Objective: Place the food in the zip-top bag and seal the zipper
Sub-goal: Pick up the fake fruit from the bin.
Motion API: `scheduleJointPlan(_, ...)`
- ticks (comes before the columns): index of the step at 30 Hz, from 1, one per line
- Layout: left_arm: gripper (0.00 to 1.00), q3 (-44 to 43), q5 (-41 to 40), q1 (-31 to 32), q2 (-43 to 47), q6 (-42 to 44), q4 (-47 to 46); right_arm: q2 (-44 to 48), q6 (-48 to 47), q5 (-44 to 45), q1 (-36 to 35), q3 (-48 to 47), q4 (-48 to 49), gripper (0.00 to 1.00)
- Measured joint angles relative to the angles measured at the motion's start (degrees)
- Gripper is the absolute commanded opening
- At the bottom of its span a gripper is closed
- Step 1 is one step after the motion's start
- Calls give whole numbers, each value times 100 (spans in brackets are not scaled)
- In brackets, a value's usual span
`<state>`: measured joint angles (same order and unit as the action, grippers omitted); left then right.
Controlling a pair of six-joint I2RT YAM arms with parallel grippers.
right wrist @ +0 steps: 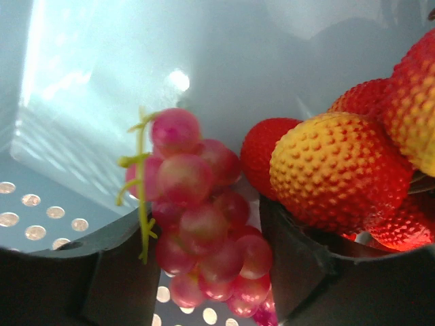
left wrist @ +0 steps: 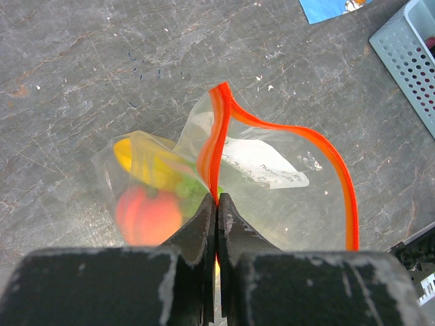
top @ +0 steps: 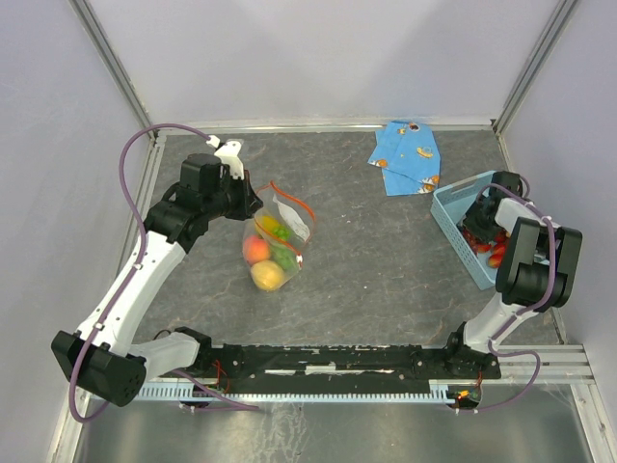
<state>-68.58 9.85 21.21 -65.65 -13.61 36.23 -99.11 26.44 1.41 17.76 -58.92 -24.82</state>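
Centrally, bag [top: 278, 236]; grey tabletop [top: 386, 289], pale walls [top: 318, 58]

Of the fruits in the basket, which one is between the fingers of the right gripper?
The pink-purple grape bunch, which sits inside the right gripper; the red strawberries lie beside it, not between the fingers.

A pink-purple grape bunch [right wrist: 204, 224] sits between the right gripper's [right wrist: 207, 248] dark jaws. Red-and-yellow strawberries [right wrist: 340, 173] crowd above the right-hand jaw, inside a pale-blue perforated basket [right wrist: 41, 210].
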Motion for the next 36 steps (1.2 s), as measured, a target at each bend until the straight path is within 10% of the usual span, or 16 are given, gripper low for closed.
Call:
scheduleJointPlan(8,3,0,52,-13,-9,-2,-2,55,-87,-85,0,0,37,30)
scheduleJointPlan(36,3,0,129,-13,-9,0,-15,2597,-101,-459,-575,-59,-186,30)
